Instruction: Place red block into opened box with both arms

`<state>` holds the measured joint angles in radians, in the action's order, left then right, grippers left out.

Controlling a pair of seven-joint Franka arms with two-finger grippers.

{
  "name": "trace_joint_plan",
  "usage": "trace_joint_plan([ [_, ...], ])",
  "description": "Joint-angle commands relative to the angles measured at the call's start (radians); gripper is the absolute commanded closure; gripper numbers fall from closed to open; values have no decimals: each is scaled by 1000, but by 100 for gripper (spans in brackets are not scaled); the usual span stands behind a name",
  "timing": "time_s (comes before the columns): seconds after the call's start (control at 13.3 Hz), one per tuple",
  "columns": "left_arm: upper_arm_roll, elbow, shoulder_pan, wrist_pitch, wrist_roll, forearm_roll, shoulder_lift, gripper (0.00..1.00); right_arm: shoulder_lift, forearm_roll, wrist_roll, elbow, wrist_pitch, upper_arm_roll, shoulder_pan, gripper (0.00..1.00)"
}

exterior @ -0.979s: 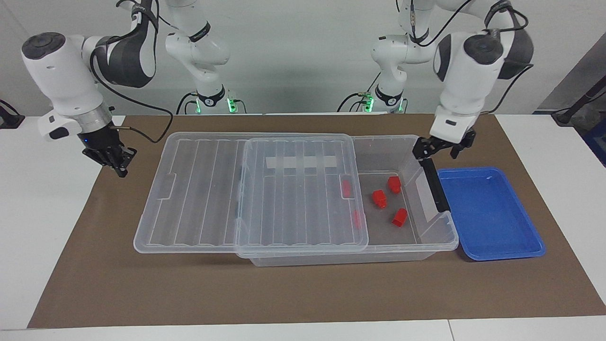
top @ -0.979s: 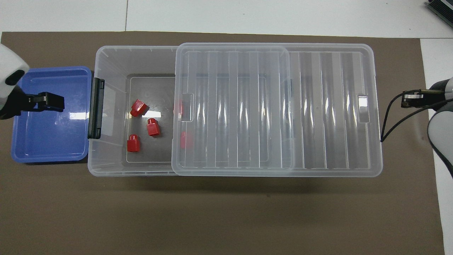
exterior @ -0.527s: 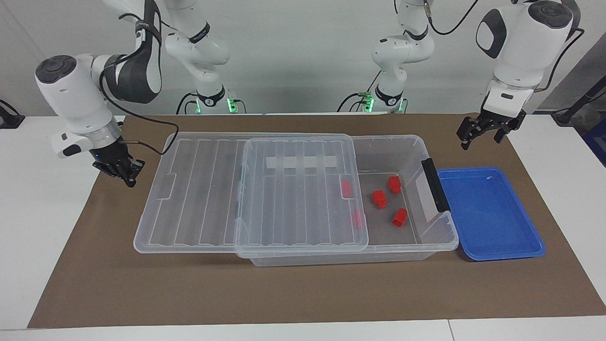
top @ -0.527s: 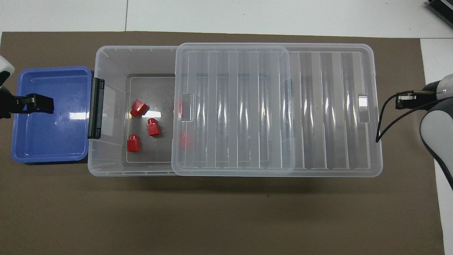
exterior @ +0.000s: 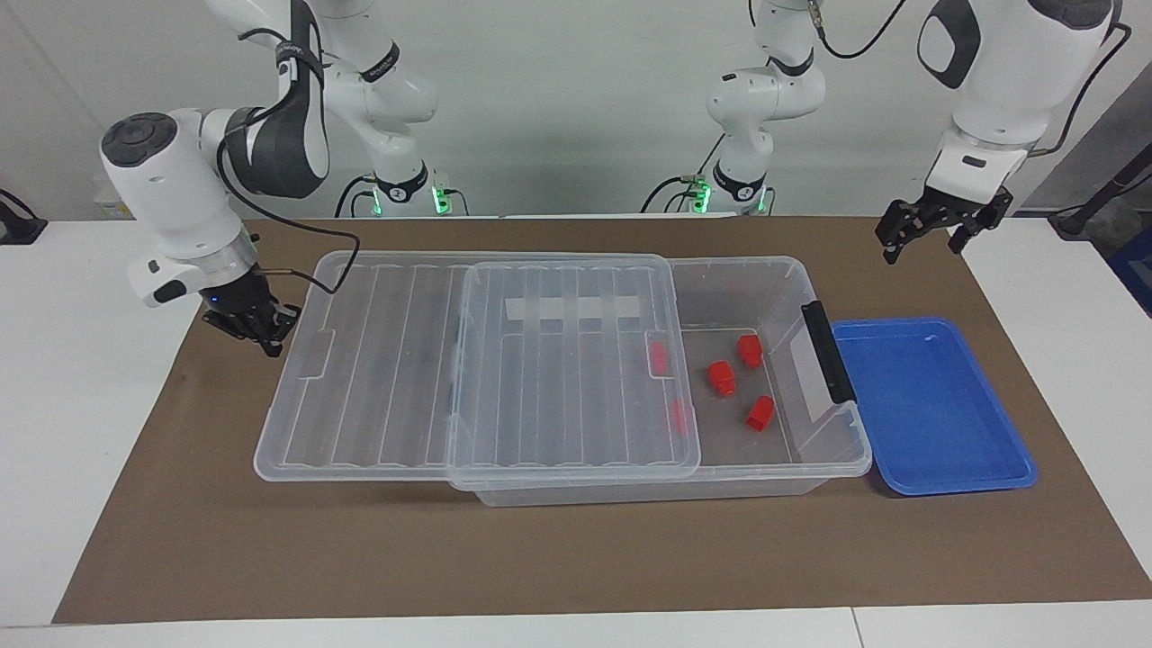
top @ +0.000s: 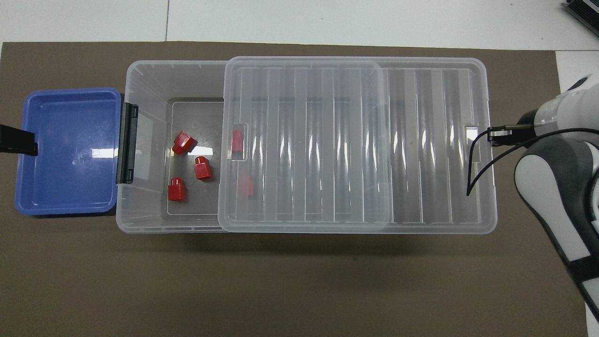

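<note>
Red blocks (exterior: 722, 378) in open end of box (exterior: 814, 454). Left gripper (exterior: 936, 225), jaws spread, hangs at their 1 o'clock. Right gripper (exterior: 256, 326), closed, empty, at lid (exterior: 360, 378) edge, 9 o'clock.

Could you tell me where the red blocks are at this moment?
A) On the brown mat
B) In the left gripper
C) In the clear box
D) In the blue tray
C: the red blocks all lie on the floor of the box, some under its slid lid; the blue tray holds none.
</note>
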<state>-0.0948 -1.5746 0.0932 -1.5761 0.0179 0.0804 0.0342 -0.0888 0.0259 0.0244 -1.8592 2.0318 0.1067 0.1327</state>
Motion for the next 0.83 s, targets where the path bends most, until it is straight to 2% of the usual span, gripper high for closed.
trace_joint_plan([
  [0.0,70,53,-71,38,-22,-22,-45,0,12,-11,3,-28,2,4,-40,100],
  [0.23,139,61,-130,41,-24,-27,-46,0,21,-11,2,-31,-54,8,-92,100],
  [0.75,164,18,-165,-16,-26,-27,-20,0,41,-14,26,-55,-61,10,-229,100],
])
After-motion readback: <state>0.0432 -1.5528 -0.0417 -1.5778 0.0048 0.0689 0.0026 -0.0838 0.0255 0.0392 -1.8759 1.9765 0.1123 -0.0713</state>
